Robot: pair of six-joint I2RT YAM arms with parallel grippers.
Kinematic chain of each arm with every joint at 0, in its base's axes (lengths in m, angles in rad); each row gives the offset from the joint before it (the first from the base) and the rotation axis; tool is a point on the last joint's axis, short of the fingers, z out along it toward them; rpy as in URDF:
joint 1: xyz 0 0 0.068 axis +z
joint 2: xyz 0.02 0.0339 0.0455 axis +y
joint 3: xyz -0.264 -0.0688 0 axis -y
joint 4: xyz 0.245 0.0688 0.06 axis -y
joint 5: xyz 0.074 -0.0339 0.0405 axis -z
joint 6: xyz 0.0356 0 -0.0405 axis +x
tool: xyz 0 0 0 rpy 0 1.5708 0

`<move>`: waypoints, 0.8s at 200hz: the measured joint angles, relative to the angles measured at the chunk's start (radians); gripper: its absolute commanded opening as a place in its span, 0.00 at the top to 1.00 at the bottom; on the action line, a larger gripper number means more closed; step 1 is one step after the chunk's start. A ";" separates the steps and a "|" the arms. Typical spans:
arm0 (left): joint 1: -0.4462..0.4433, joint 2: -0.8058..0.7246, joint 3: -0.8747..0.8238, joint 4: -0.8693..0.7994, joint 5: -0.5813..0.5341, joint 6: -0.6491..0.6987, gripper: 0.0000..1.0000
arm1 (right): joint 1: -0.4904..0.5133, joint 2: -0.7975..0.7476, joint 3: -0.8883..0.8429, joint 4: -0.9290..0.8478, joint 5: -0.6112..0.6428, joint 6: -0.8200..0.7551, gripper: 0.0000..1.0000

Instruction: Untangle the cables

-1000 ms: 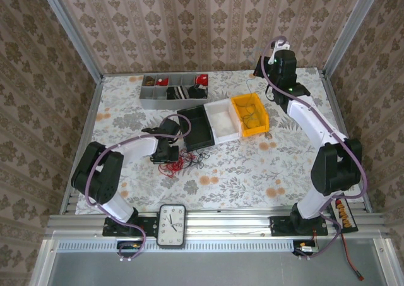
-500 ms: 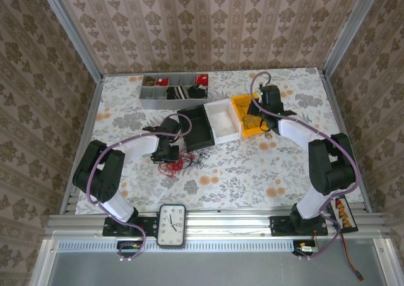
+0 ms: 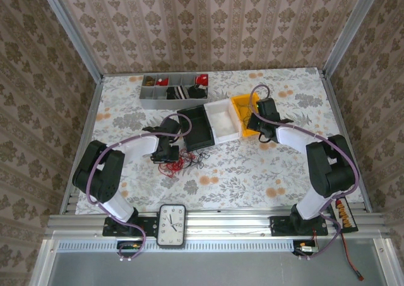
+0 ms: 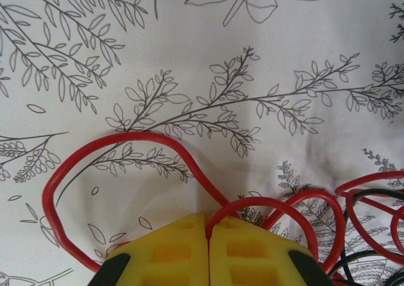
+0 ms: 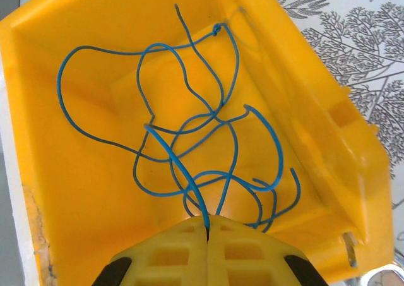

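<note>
White links, black joints and lilac hoses (image 3: 253, 93) are seen on both arms (image 3: 136, 148), and the left tool (image 4: 207, 221) and right tool (image 5: 207, 226) are moulded in gridded yellow.

3 bins (image 3: 199, 128) | 1 divided tray (image 3: 158, 103) | 1 clock (image 3: 172, 225) | 2 pincers (image 4: 207, 220)

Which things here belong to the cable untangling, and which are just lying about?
Job: red cable, pinched in left gripper; blue cable, pinched in right gripper; red-and-black clump; yellow bin.
Lying about: grey tray, clock, white bin, black bin.
</note>
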 measured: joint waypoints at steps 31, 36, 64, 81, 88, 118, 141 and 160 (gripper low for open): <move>0.000 -0.012 -0.014 0.016 0.000 0.000 1.00 | 0.000 -0.030 -0.019 -0.002 0.002 0.011 0.97; 0.000 -0.013 -0.016 0.018 0.000 0.000 1.00 | 0.000 -0.031 -0.019 0.000 0.003 0.012 0.96; 0.000 -0.019 -0.023 0.027 0.000 0.001 1.00 | 0.000 -0.026 0.003 -0.006 0.004 0.011 0.88; 0.000 -0.023 -0.026 0.031 0.000 0.001 1.00 | 0.000 -0.011 0.042 -0.005 0.005 0.012 0.70; 0.000 -0.024 -0.027 0.032 0.000 0.001 1.00 | 0.000 -0.008 0.055 -0.002 0.005 0.010 0.65; 0.000 -0.024 -0.028 0.033 0.000 0.001 1.00 | 0.000 -0.013 0.071 0.015 0.008 0.010 0.51; 0.000 -0.024 -0.028 0.033 0.000 0.001 1.00 | 0.000 -0.052 0.052 0.024 0.016 0.010 0.46; 0.000 -0.024 -0.028 0.033 0.000 0.001 1.00 | 0.004 -0.131 0.004 0.028 0.033 0.008 0.46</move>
